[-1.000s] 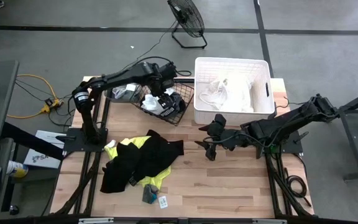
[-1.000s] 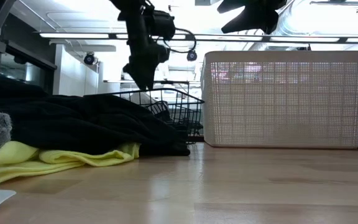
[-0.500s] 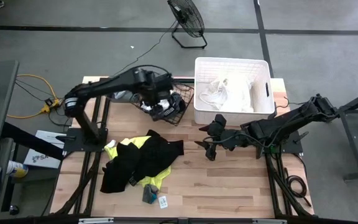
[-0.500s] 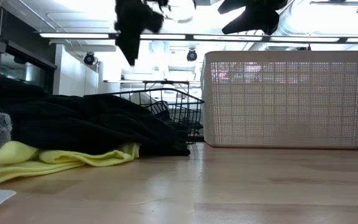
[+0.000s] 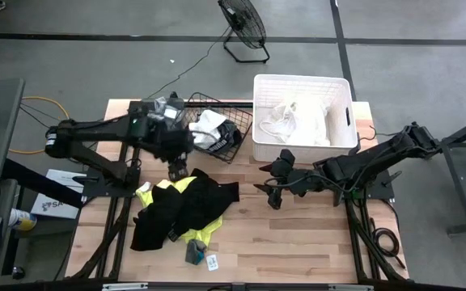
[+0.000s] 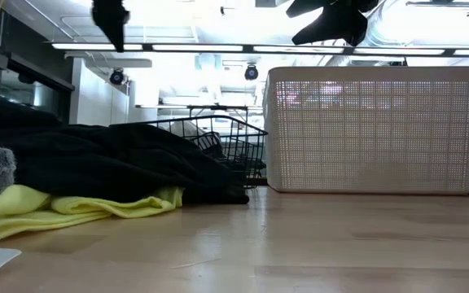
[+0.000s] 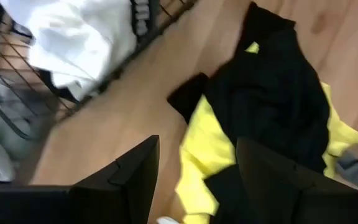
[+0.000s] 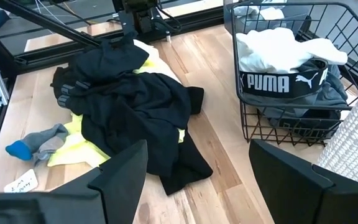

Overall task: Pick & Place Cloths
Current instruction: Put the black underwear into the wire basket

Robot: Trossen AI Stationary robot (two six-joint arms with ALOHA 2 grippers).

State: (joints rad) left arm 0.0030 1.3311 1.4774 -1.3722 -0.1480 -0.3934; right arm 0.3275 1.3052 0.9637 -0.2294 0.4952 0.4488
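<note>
High view: my left jaws [image 5: 176, 167] hang over the bare wooden surface [image 5: 298, 234] between the black wire basket [image 5: 235, 142] and the heap of black and neon-yellow cloths [image 5: 186, 206], pointing down at the heap's upper edge. Left wrist view shows both fingers [image 7: 126, 180] spread apart with nothing between them; yellow and black fabric lies just beyond the tips. Wire basket holds a white garment [image 5: 209, 124] on top of a black one with white lettering [image 8: 277, 83]. More white cloth [image 5: 298, 121] sits in the white rigid plastic tub [image 5: 344, 137] beside the basket. Small grey piece [image 8: 50, 135] lies at the heap's near edge, close to a white paper tag [image 5: 212, 262]. My right jaws [image 5: 270, 191] wait mid-surface in front of the tub, spread wide, empty
</note>
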